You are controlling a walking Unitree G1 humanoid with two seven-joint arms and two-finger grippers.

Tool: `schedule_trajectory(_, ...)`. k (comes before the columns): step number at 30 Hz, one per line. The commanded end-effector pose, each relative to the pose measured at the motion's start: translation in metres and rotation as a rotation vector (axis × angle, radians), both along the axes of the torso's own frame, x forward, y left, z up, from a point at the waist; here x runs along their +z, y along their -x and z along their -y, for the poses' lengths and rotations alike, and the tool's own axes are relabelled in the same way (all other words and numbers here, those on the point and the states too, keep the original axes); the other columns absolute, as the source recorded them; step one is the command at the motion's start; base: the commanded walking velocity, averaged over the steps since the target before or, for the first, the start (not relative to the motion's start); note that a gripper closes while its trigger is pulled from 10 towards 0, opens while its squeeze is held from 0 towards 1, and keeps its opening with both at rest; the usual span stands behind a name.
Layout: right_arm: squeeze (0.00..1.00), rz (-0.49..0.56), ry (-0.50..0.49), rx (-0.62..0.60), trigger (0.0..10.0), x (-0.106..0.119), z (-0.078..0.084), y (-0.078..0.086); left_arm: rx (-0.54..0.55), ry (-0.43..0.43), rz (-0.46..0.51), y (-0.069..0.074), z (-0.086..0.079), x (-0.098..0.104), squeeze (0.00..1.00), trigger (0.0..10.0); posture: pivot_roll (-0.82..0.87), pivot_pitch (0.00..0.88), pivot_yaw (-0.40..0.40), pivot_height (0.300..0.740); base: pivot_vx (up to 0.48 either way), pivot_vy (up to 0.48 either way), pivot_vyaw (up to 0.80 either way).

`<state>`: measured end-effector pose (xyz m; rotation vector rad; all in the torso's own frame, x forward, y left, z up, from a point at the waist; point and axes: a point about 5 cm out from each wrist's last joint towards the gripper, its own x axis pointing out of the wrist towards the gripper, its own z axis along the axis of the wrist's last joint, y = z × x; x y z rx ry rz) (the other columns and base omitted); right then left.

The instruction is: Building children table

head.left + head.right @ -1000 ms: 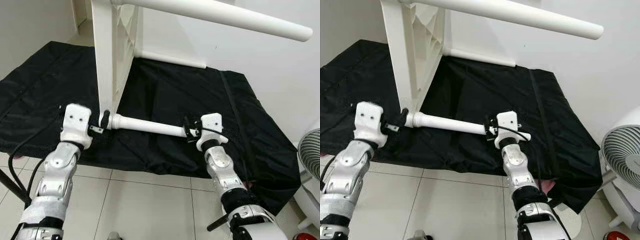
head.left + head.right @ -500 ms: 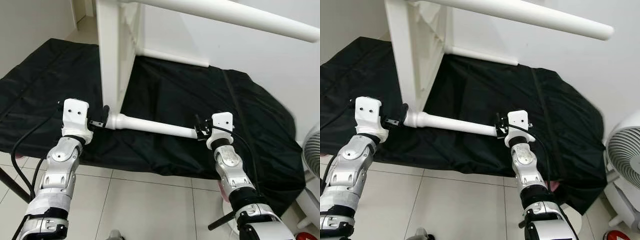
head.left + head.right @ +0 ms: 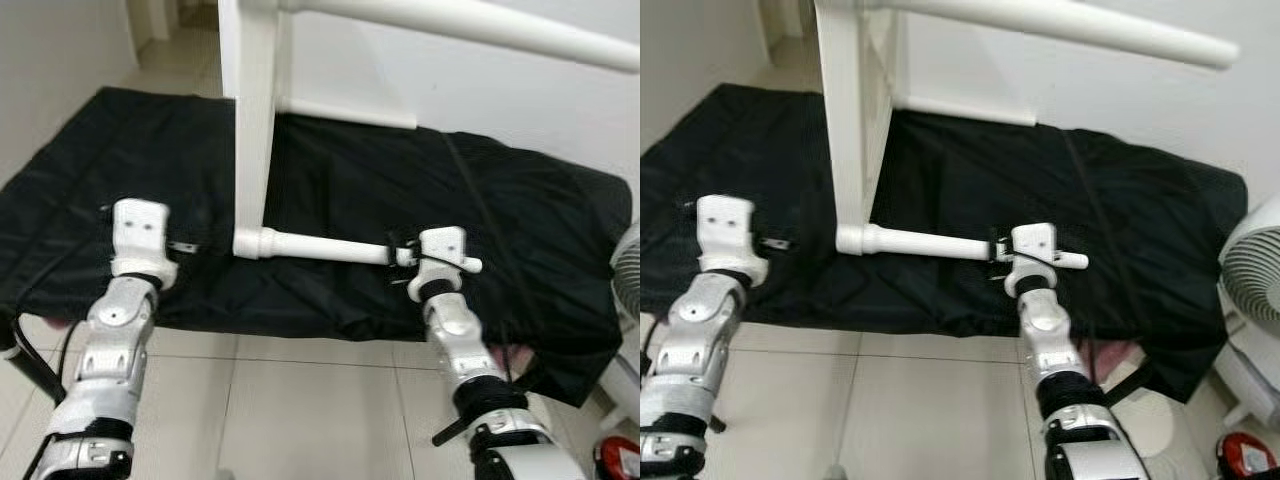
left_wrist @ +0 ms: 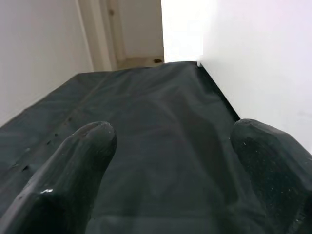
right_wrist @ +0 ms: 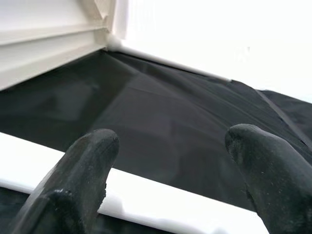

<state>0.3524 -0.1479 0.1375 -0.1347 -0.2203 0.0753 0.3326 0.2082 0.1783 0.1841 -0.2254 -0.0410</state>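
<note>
The smooth, rigid table leg looked light but slippery; right claw gaped wide over its free end, left claw open and empty.

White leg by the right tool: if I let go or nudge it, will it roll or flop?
The white leg looks rigid, so flopping is unlikely. It is round, so loose it could roll on the black cloth; its end at the tabletop panel probably restrains it. The open right tool is above it.

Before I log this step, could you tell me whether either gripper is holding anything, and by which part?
Nothing is held. The right gripper is open above the white table leg near its free end; the left gripper is open over the black cloth.
</note>
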Motion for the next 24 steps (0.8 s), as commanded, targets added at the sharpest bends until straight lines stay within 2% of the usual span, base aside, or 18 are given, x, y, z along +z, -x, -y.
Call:
schedule_trajectory(1,0.00,-0.008,0.000,-0.032,10.0,-0.002,0.011,0.001,-0.045,-0.028,0.001,0.000,0.013,-0.002,0.00,10.0,0.13,0.063,-0.076,0.740,0.000,0.000,0.00)
schedule_trajectory(6,0.00,-0.015,-0.009,-0.035,10.0,-0.003,0.012,0.001,-0.080,-0.055,-0.010,0.001,0.023,-0.007,0.00,10.0,0.12,0.061,-0.083,0.740,0.000,0.000,0.00)
schedule_trajectory(11,0.00,-0.015,-0.006,-0.042,10.0,-0.001,0.015,0.001,-0.093,-0.039,-0.010,0.003,0.025,-0.005,0.00,10.0,0.11,0.057,-0.084,0.740,0.000,0.000,0.00)
schedule_trajectory(13,0.00,-0.020,-0.019,-0.060,10.0,-0.001,0.018,0.001,-0.156,-0.071,-0.011,0.010,0.030,-0.005,0.00,10.0,0.11,0.053,-0.080,0.740,0.000,0.000,0.00)
schedule_trajectory(17,0.00,-0.002,-0.011,-0.061,10.0,0.001,0.019,0.003,-0.203,-0.090,-0.023,0.016,0.032,-0.006,0.00,10.0,0.12,0.051,-0.078,0.740,0.000,0.000,0.00)
schedule_trajectory(24,0.00,-0.004,0.041,0.052,10.0,-0.002,0.008,0.010,-0.210,-0.077,-0.060,0.017,0.036,-0.003,0.00,10.0,0.12,0.058,-0.027,0.740,0.000,0.000,0.00)
